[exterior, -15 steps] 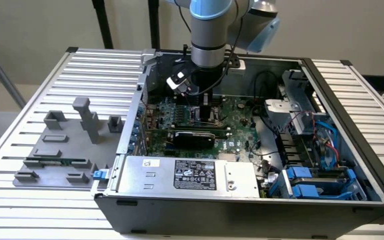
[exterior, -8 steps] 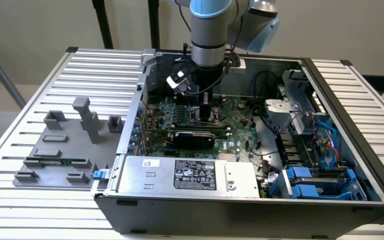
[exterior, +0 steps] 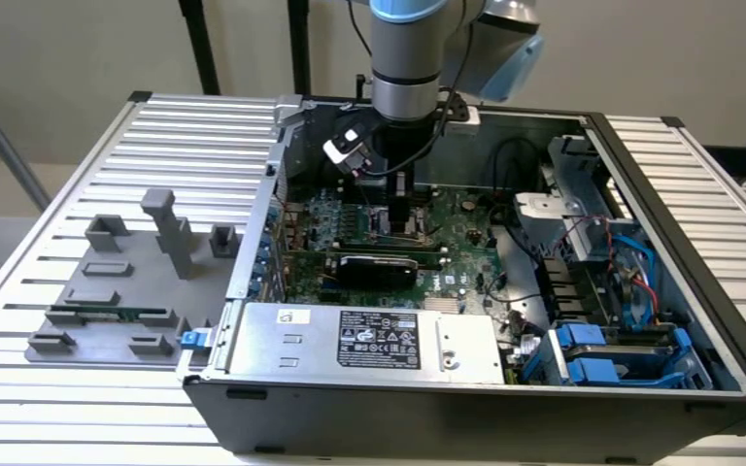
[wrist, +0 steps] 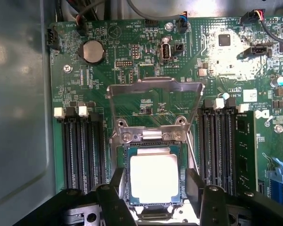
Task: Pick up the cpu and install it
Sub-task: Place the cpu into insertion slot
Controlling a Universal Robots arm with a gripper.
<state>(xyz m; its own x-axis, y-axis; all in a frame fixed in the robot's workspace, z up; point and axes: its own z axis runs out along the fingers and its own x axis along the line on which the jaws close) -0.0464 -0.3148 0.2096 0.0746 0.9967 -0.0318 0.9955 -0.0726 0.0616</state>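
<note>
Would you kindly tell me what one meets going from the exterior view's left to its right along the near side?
Grey fixture block → small blue clip → silver power supply → blue drive caddies.

The cpu (wrist: 154, 178) is lying flat with its metal plate facing up, seated inside the socket frame (wrist: 153, 137) on the green motherboard (wrist: 146, 70). It is showing a pale silvery-grey square top (washed bright by glare, so no markings are readable) ringed by a thin green border. Its edges are running square with the socket's sides, and it is sitting level, not tilted. The hinged metal load plate (wrist: 155, 92) is standing raised off it, leaving its top uncovered. Black memory slots (wrist: 82, 150) are flanking it on both sides.
</note>
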